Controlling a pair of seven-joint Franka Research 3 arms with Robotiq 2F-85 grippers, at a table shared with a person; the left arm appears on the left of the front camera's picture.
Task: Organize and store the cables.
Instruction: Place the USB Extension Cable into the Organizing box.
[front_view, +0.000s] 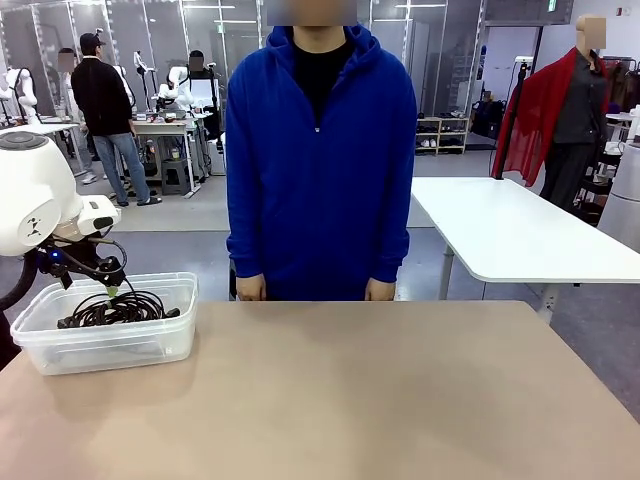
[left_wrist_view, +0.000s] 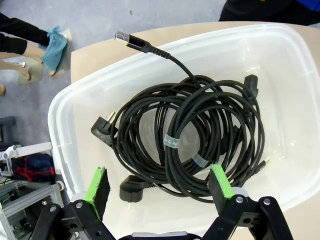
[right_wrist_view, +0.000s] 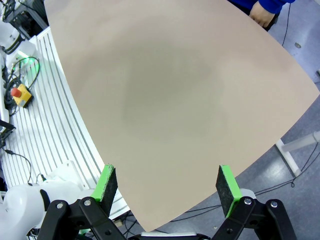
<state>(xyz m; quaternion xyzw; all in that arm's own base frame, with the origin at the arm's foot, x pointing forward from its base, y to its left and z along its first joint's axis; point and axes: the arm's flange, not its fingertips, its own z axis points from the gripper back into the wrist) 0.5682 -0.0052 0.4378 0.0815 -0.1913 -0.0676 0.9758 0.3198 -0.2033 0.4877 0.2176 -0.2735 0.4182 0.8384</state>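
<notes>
The black coiled cables (left_wrist_view: 200, 135) lie piled together in the clear plastic bin (left_wrist_view: 65, 145), directly beneath the left gripper (left_wrist_view: 162, 185), whose jaws stand wide open and empty above the coils. One metal-ended plug (left_wrist_view: 123, 37) pokes over the bin's rim, beyond the jaws. The storing step looks about done: the next move is probably to lift clear, perhaps tucking that plug in. The right gripper (right_wrist_view: 167, 185) hangs with its jaws spread, empty, over the bare worktop (right_wrist_view: 165, 100)
</notes>
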